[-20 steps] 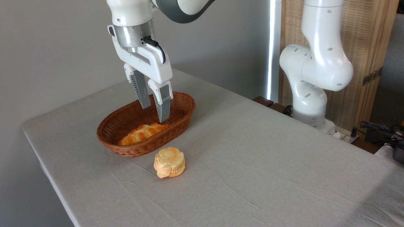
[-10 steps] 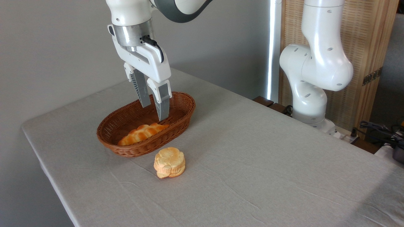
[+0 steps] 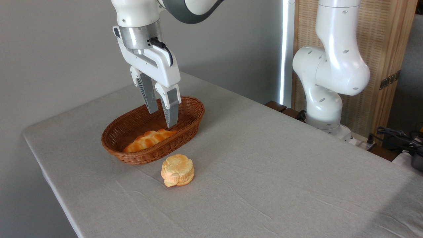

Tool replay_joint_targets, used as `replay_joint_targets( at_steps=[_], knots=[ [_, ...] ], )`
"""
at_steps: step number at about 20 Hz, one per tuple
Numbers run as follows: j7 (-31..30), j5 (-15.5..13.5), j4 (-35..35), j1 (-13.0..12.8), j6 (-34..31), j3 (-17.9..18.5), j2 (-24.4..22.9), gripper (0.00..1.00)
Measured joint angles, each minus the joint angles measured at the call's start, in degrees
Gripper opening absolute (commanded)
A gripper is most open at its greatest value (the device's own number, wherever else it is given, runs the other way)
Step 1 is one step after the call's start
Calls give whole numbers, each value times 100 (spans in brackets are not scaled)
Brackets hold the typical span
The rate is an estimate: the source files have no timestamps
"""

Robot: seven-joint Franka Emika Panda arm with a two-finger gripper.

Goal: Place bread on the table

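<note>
The bread, a braided orange-brown loaf, lies along the near side of a brown oval wicker basket. My gripper hangs open above the basket's right half, fingertips a little above and behind the loaf's right half, with nothing between its fingers. The table is covered in a light grey-beige cloth and carries the basket at its far left.
A pale flower-shaped stacked bun sits on the cloth just in front of the basket. The white arm base stands at the table's far right edge, with cables beyond it.
The gripper rose and shifted slightly left half a second ago, then came back down to nearly where it was. The loaf and bun have not moved.
</note>
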Motion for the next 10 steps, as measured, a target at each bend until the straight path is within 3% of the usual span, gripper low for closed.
replay_joint_targets(
  at_steps=[10],
  knots=[
    [0, 89, 0, 39, 0, 231, 26, 100]
  ],
)
